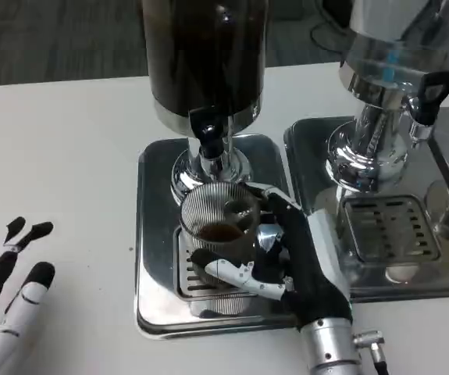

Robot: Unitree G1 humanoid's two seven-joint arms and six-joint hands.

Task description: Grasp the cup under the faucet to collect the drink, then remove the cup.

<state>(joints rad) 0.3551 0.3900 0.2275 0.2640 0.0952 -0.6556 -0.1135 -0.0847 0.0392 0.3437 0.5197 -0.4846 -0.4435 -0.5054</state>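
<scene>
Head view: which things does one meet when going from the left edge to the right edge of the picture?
Left hand → ribbed cup with dark drink, under the dark dispenser → right hand gripping the cup → drip grate of the clear dispenser.

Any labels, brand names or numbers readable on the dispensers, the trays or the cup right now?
None can be read.
Dark dispenser: no lettering shows.
Clear dispenser: a blue mark, too blurred to read.
Cup, held by the right hand: ribbed, no print.
Drip trays: bare metal.
</scene>
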